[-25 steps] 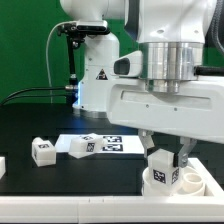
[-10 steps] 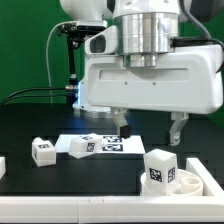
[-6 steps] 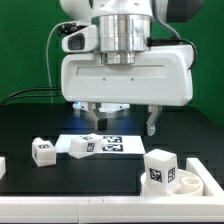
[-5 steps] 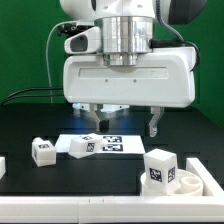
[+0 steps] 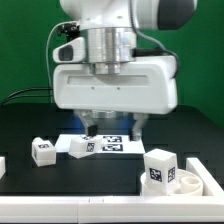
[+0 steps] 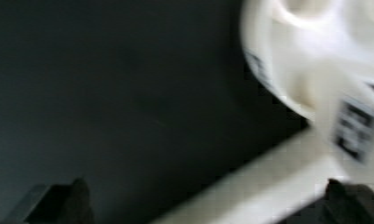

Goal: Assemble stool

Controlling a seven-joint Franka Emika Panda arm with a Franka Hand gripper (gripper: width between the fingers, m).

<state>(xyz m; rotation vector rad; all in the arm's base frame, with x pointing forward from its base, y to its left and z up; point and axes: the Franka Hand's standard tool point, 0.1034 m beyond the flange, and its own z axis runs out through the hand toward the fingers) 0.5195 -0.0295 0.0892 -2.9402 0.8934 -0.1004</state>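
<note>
Currently the gripper (image 5: 112, 124) hangs with its jaws fully apart and nothing between them. It is over bare black table, in front of the marker board (image 5: 118, 144). The wrist view is blurred: the fingertips (image 6: 59, 203) show dark at the edge and something white and rounded lies beyond, but I cannot tell which part it is.

Toward the exterior view's left, the lying leg (image 5: 80, 147) rests at the end of the board. I cannot tell if it lies on the board or only touches it. Further left the left leg (image 5: 42, 152) stands apart. The seat (image 5: 192, 181) is near, at the exterior view's right, with the upright leg (image 5: 158, 168) standing on it. Whether this leg is fixed in is not visible.

I think the main risk is in the descent. If one finger lands on the lying leg or on the board edge, the leg may roll or slide away. A grip off its centre could tilt it. A wide swing toward the seat could knock the upright leg over.
</note>
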